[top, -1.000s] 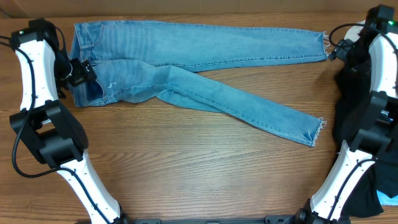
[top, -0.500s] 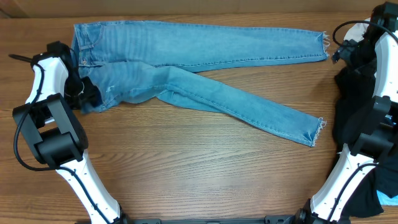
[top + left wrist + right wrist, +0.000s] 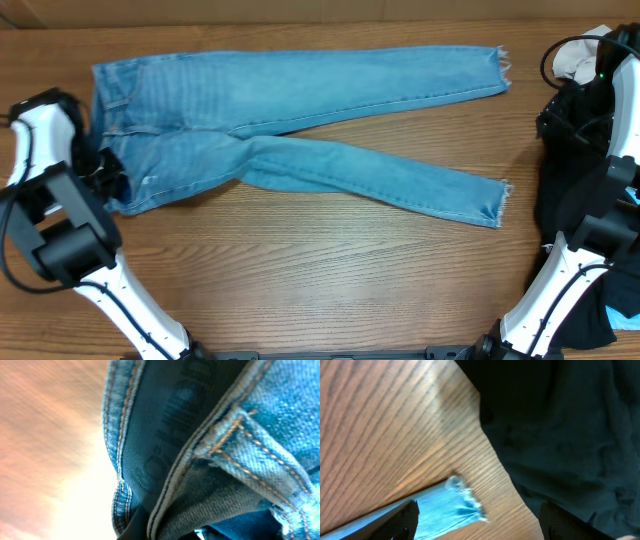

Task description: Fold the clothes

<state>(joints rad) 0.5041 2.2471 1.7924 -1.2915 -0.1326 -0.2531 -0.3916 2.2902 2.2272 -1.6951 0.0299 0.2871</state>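
**A:** What did our left gripper [image 3: 108, 172] have?

**B:** We had its jaws pressed together on the jeans [image 3: 300, 95], pinching the waistband [image 3: 200, 445] at its near corner. The left wrist view showed denim, orange stitching and some blurred wood.

**A:** And the right gripper [image 3: 477, 521]?

**B:** Its 2 fingers stood apart and held nothing. It hung over the table [image 3: 300, 280] next to the black garment [image 3: 560, 425], with a frayed hem [image 3: 457, 502] just under it.

**A:** Where did the jeans lie?

**B:** Flat on the wood, waist toward our left arm, with the 2 legs running toward the right arm and spreading apart at the ankles.

**A:** How did we expect them to handle?

**B:** We judged them soft and limp but fairly heavy, so they would likely drag on the wood instead of sliding. The thick seams looked like the best holds: the waistband at 1 end and the hems at the other. We thought a pinch at 1 corner would let the rest sag, so the right gripper would need a hem.
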